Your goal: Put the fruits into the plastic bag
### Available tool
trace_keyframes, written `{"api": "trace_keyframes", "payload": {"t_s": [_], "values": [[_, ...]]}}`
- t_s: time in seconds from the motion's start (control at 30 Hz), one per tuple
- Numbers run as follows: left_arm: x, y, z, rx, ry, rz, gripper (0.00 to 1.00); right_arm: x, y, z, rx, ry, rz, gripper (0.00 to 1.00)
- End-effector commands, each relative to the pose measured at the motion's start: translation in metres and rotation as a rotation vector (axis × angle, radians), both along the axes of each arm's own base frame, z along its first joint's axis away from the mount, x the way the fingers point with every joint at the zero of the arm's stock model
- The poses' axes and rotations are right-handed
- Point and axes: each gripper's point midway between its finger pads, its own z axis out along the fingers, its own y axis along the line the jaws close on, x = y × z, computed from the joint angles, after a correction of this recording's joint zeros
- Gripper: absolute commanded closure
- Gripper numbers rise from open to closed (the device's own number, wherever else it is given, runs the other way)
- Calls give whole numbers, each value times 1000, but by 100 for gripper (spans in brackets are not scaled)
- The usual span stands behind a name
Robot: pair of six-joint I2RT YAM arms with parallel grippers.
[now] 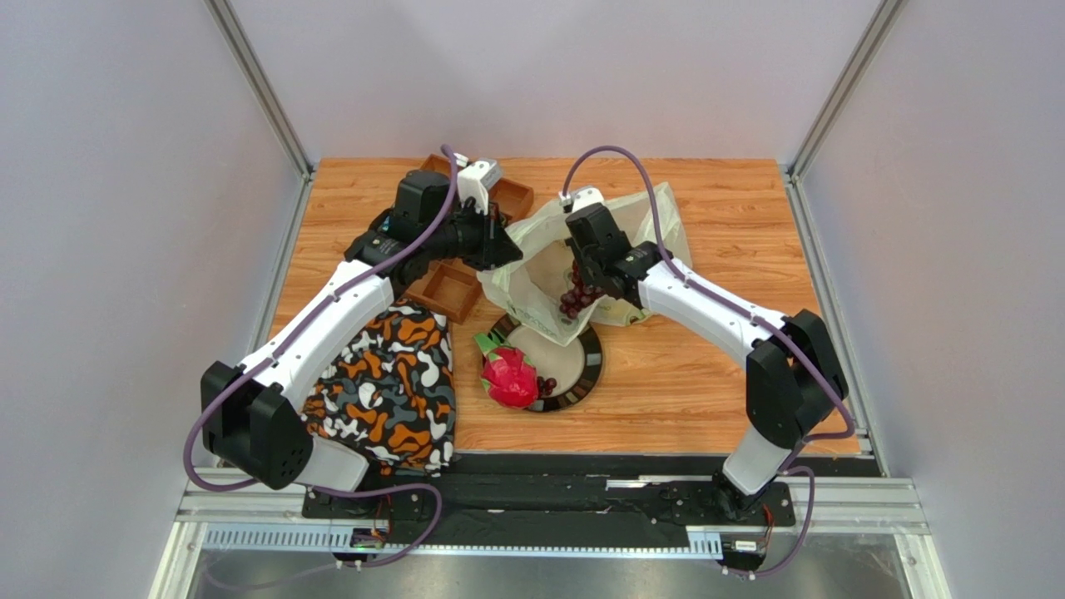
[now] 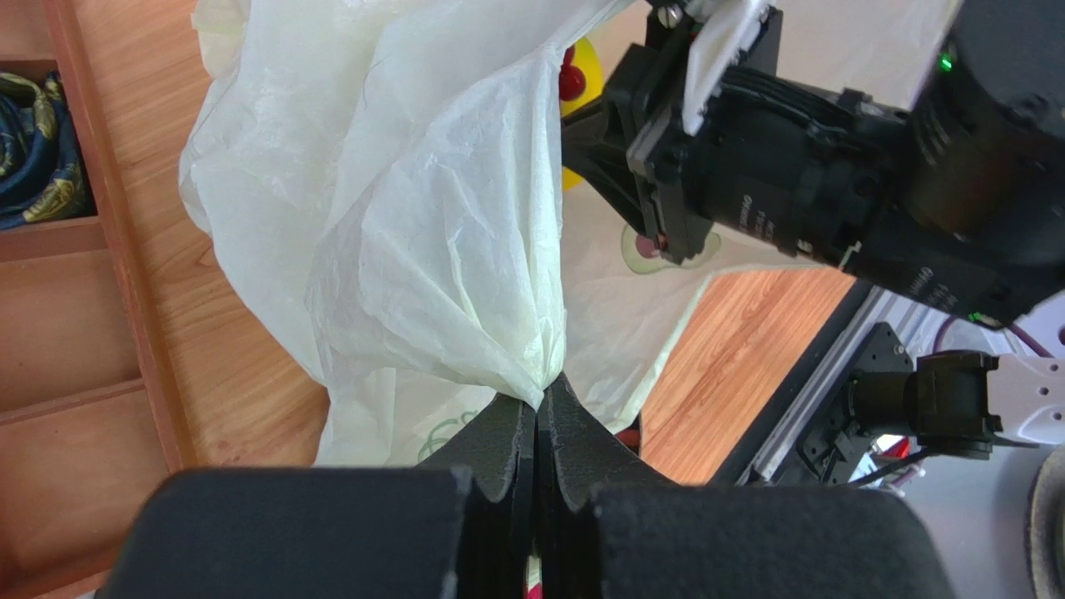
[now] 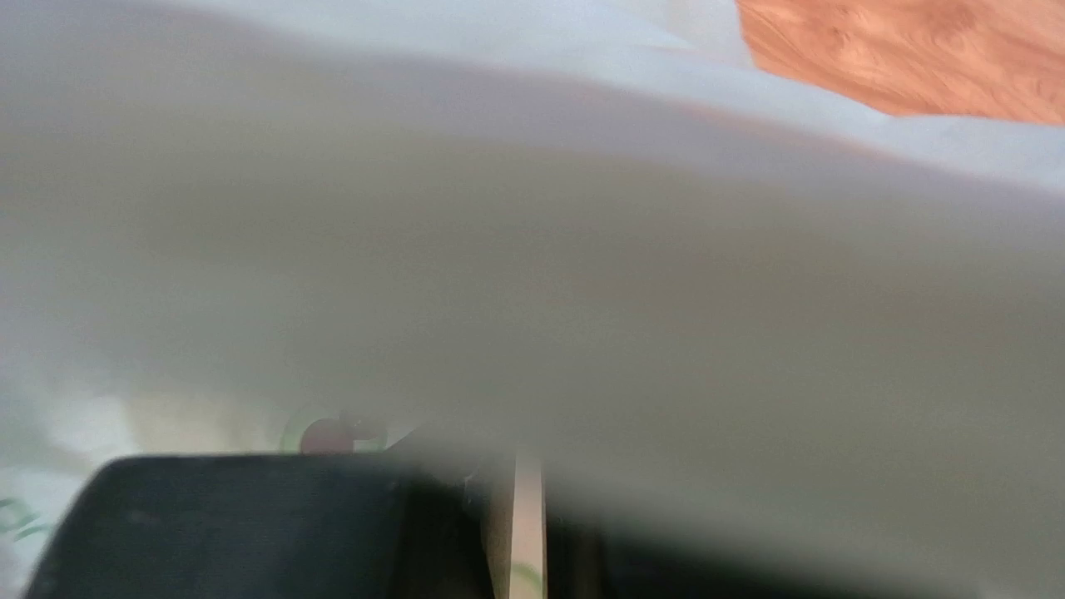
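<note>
Plastic bag (image 1: 535,256) rim is pinched tight in the left gripper (image 2: 540,399); inside its mouth, the right gripper (image 1: 585,272) narrowly clasps the grape bunch (image 1: 576,301).

Fogged out ahead of the right end effector (image 3: 528,512)
Shows only blurred plastic bag (image 3: 500,250) film past the fingers in the wrist view, hiding the held grape bunch (image 1: 576,300). Too small from overhead to separate fingertips from the bunch just beneath. Covers the far part of the plate (image 1: 585,372) below.
</note>
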Motion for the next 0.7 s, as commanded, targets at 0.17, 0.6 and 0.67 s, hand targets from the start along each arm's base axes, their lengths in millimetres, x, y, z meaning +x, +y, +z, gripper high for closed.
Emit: {"api": "trace_keyframes", "payload": {"t_s": [0.17,0.6,0.67], "values": [[-1,1,17,-25,-50,-1,100,23,-37,-3,21,-13,-157,100],[-1,1,17,-27,-46,-4,100,18,-29,2,67,17,-129,47],[-1,0,17,-28,-46,-5,100,18,-29,5,73,12,-127,46]]}}
